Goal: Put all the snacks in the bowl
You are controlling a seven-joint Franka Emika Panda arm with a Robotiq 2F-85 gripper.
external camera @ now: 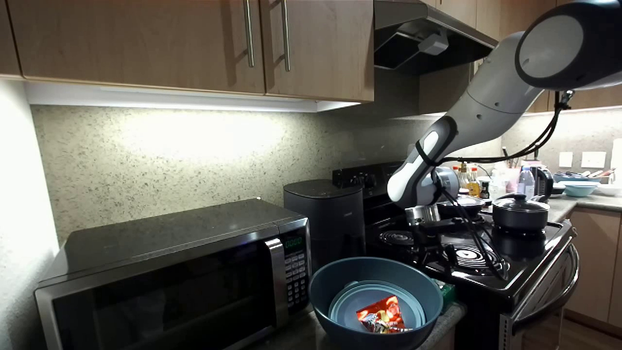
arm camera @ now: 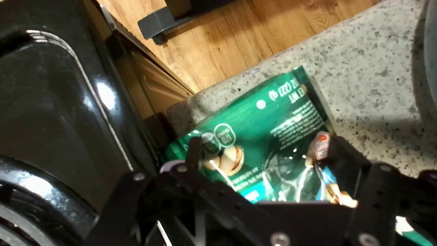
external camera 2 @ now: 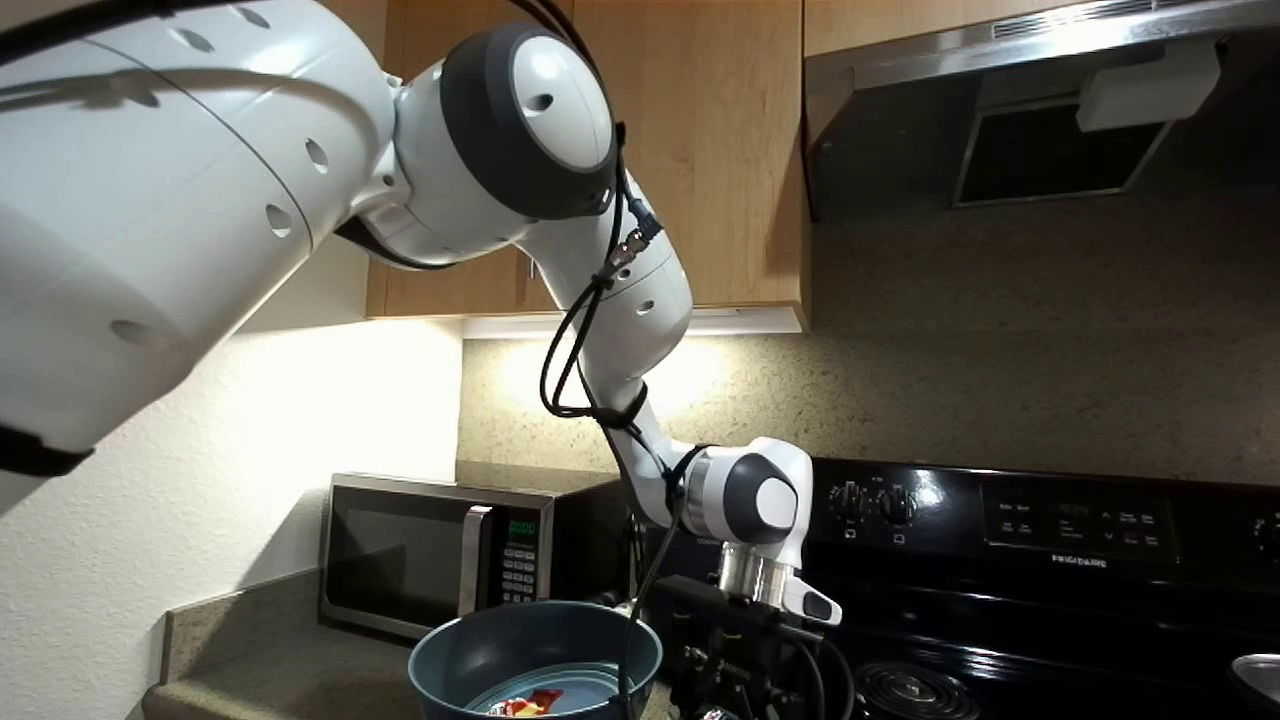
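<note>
Wooden cabinets (external camera: 146,43), brightly lit speckled backsplash (external camera: 194,170), white wall (external camera 2: 260,440), wood floor (arm camera: 211,51)

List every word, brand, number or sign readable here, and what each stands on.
"FRIGIDAIRE": stove's back panel.
"0000": microwave display, colon unclear.
"OZ (227 g)" and "WT": green packet, upside down in the wrist view.
Too small or blurred: remaining print on the green packet, print on the red packet, the microwave keypad, other panel labels, logo on the black canister.
</note>
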